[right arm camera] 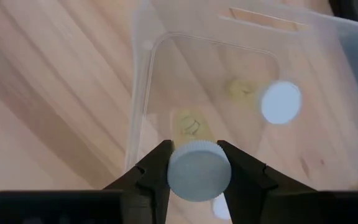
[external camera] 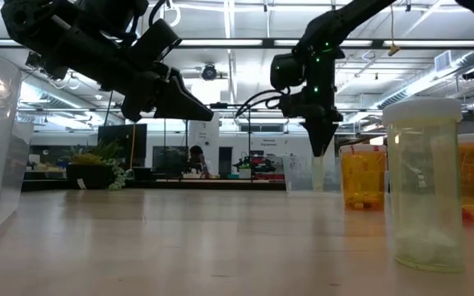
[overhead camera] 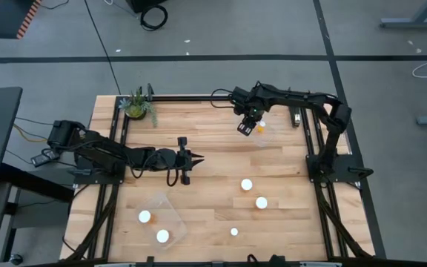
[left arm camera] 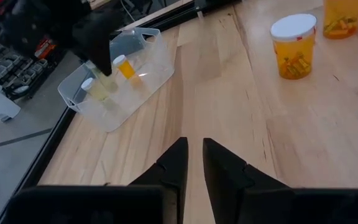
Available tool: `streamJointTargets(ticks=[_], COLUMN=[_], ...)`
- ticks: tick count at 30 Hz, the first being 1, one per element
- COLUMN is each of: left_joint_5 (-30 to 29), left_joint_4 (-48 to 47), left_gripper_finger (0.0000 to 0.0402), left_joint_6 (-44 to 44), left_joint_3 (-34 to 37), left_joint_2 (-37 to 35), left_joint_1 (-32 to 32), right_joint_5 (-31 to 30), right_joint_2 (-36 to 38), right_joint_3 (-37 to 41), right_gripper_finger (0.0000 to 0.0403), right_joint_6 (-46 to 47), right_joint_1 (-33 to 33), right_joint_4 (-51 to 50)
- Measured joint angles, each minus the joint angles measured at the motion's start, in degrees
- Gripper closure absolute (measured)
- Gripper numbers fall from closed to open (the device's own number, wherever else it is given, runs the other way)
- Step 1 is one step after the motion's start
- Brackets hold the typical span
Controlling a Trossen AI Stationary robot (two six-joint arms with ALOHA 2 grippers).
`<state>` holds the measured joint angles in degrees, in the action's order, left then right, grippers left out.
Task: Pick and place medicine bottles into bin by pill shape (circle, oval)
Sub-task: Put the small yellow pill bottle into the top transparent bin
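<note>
The right gripper (right arm camera: pixel 199 163) pinches a white-capped, seemingly yellowish medicine bottle (right arm camera: pixel 199 171) above the clear bin (right arm camera: pixel 143 74); left gripper (left arm camera: pixel 194 163) nearly closed.

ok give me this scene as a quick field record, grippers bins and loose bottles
right gripper: shut on held bottle, above far bin
far bin contents: two bottles visible
left gripper: nearly shut, empty, over mid table
near bin: two bottles
loose bottles: three on table, right of near bin
plant: far left corner
</note>
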<state>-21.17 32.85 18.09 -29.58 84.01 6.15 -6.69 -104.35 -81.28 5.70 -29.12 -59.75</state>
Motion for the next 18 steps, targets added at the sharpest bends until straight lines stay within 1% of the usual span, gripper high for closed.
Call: streamJointTargets(ticks=[10,18], left_joint_5=[0.00,0.00], left_joint_4=[-0.16,-0.18], left_gripper_finger=[0.0350,0.0340], left_joint_6=[-0.95,-0.90], left_joint_3=[0.00,0.00], left_joint_2=[0.00,0.00], left_joint_1=[0.00,0.01], right_joint_5=[0.46,0.71], right_joint_2=[-5.30,-5.85], right_joint_3=[0.07,0.07], right_gripper_finger=[0.0273,0.0273], right_joint_6=[-2.09,-2.13], right_joint_1=[-1.25,-1.51], right_joint_4=[2.51,3.14])
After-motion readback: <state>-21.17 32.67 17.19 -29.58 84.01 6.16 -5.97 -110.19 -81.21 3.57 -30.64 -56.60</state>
